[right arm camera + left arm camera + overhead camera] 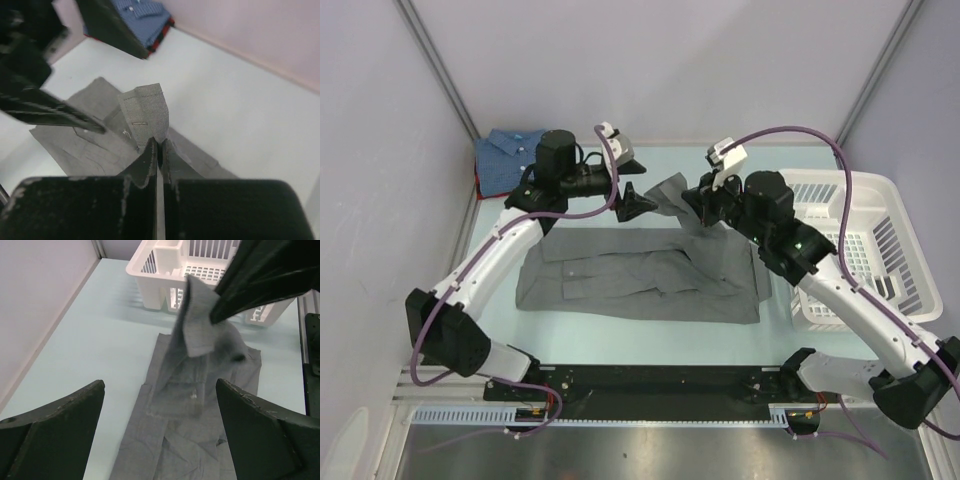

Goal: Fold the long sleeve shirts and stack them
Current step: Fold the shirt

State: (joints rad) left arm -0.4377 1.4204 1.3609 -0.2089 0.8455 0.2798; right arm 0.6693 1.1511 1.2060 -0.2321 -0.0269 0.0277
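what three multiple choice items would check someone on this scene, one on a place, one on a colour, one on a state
1. Where does the blue shirt lie?
A. near right corner
B. far left corner of the table
C. middle

2. What colour is the spread shirt?
A. grey
B. dark red
C. white

3. How is the right tool?
A. wide open, empty
B. open around a sleeve
C. shut on raised cloth of the spread shirt

Key:
1 B, it sits folded at the far left edge.
2 A, the cloth laid out mid-table is plain grey.
3 C, its fingers meet with a grey flap standing up between them.
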